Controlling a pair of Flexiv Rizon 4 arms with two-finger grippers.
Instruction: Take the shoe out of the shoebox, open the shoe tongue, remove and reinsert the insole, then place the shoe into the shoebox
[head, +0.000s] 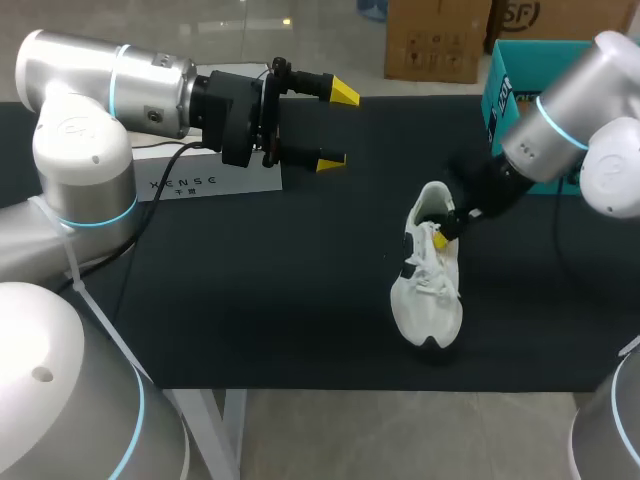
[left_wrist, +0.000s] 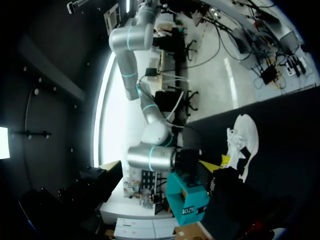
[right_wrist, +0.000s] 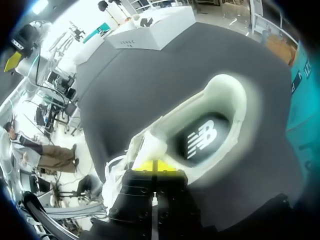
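Shoe (head: 428, 290) out of the shoebox (head: 508, 85), tongue (right_wrist: 150, 144) being opened
My right end effector (head: 441, 236) is closed on the tongue, my left end effector (head: 338, 127) hangs open; the insole (right_wrist: 202, 140) is not yet removed, and reboxing is left.

Black matte table (head: 250, 300), evenly lit.

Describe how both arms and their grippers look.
The left arm and right arm are rounded silver-grey tubes with glowing cyan rings at the joints. Their wrists and gripper bodies are black. The left gripper and right gripper each have two fingers with bright yellow wedge tips. A black cable trails from the left wrist.
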